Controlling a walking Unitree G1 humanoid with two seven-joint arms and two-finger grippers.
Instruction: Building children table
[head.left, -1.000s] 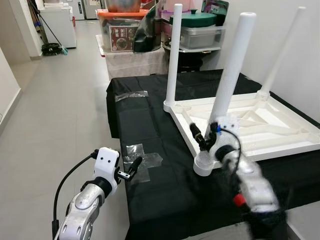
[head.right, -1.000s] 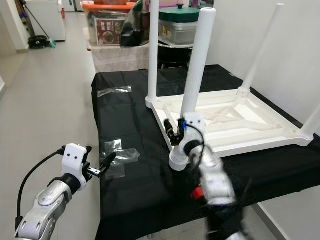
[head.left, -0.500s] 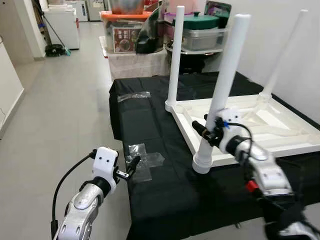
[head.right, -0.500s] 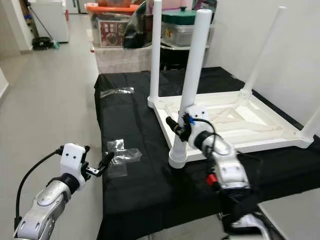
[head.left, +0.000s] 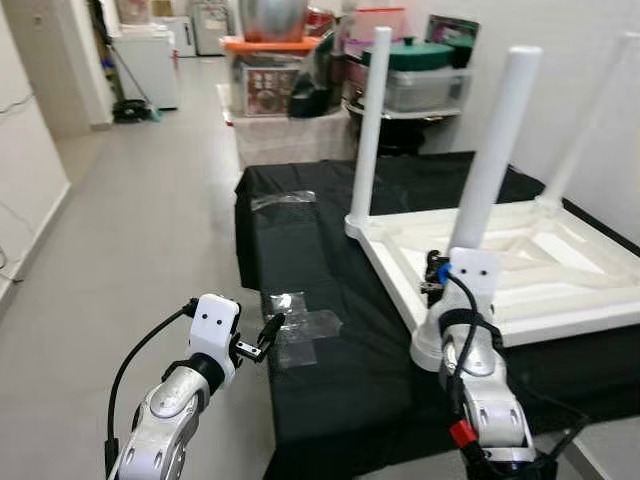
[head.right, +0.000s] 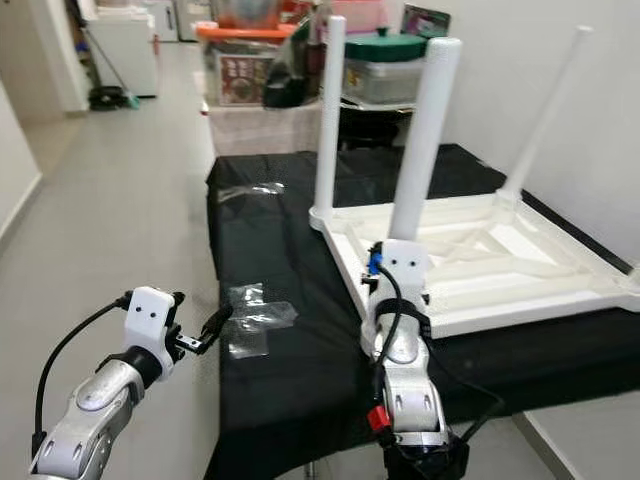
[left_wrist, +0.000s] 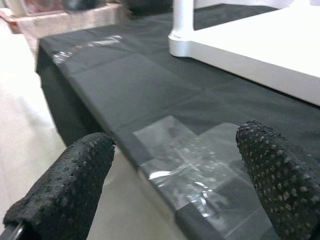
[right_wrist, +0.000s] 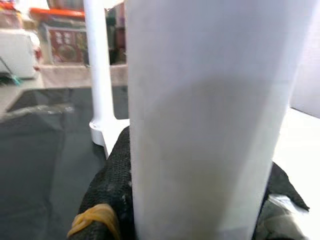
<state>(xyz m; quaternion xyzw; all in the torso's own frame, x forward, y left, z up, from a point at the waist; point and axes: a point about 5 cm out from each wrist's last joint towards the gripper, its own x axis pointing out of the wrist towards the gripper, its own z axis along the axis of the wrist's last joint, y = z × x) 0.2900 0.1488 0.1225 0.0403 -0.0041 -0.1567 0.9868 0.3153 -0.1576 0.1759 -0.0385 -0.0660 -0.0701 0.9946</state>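
Right gripper (right_wrist: 200, 200) jaws clamping the near leg (head.left: 487, 200) low by its socket — smooth, stiff, probably light plastic, likely slippery; left gripper (left_wrist: 175, 180) hovering open over taped worktop (head.left: 330, 250).

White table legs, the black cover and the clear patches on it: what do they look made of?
White round table leg: likely moulded plastic, smooth matte, flared base; the right hand grips it.
Black table cover: seems thin fabric or sheet, matte, with fold creases.
Clear glossy patches: probably adhesive tape, shiny and wrinkled.

White table (head.left: 560, 270), black cloth (head.left: 330, 390)
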